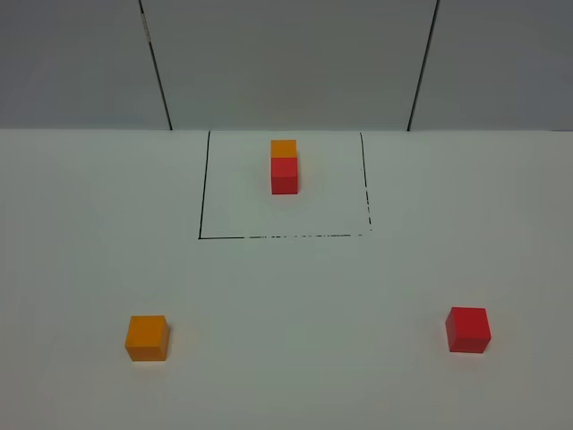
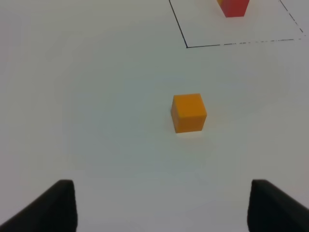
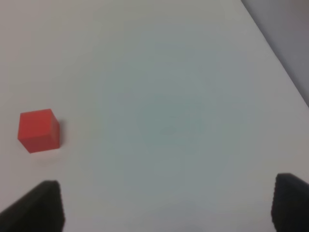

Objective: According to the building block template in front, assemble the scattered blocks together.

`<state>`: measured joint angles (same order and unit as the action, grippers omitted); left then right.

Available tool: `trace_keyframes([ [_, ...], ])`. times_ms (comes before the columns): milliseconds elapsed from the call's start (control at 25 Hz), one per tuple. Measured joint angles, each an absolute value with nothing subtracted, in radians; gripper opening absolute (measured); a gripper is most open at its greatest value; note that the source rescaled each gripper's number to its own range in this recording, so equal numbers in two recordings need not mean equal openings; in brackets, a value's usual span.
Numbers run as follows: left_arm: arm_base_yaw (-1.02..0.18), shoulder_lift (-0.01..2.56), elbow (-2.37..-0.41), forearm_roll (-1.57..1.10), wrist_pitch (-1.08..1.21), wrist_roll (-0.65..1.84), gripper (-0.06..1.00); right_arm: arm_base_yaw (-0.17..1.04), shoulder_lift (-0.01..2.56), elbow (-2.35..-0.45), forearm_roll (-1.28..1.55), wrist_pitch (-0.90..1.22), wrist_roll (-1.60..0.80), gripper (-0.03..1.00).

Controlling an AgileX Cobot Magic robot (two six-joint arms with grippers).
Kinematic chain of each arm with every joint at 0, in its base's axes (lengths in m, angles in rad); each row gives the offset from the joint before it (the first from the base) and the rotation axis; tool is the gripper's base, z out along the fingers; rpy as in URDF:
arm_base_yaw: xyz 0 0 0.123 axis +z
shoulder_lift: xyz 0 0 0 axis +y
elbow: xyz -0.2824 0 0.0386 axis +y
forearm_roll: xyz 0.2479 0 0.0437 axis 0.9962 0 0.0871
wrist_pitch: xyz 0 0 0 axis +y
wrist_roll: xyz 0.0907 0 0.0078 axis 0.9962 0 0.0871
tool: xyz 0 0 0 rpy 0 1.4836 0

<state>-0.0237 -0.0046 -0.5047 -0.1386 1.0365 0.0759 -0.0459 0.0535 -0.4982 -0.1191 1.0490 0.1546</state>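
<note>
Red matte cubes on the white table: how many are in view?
2. One loose red cube lies front right; the other red cube sits inside the black drawn square, touching an orange cube.

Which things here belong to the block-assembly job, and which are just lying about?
Belongs to the job: building block template (orange and red cubes joined) inside the black drawn square; loose orange cube; loose red cube.
Just there: white table; grey wall panels behind it.

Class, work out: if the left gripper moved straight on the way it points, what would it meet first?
Probably the orange cube, lying ahead of the left gripper, slightly off centre; depth is unclear.
</note>
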Motion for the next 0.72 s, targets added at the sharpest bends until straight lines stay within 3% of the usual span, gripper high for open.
trace_keyframes([
  [720,-0.024,-0.005,-0.505,-0.139,1.037,0.076,0.60,-0.046,0.054,-0.498,-0.119,1.049,0.156,0.73],
])
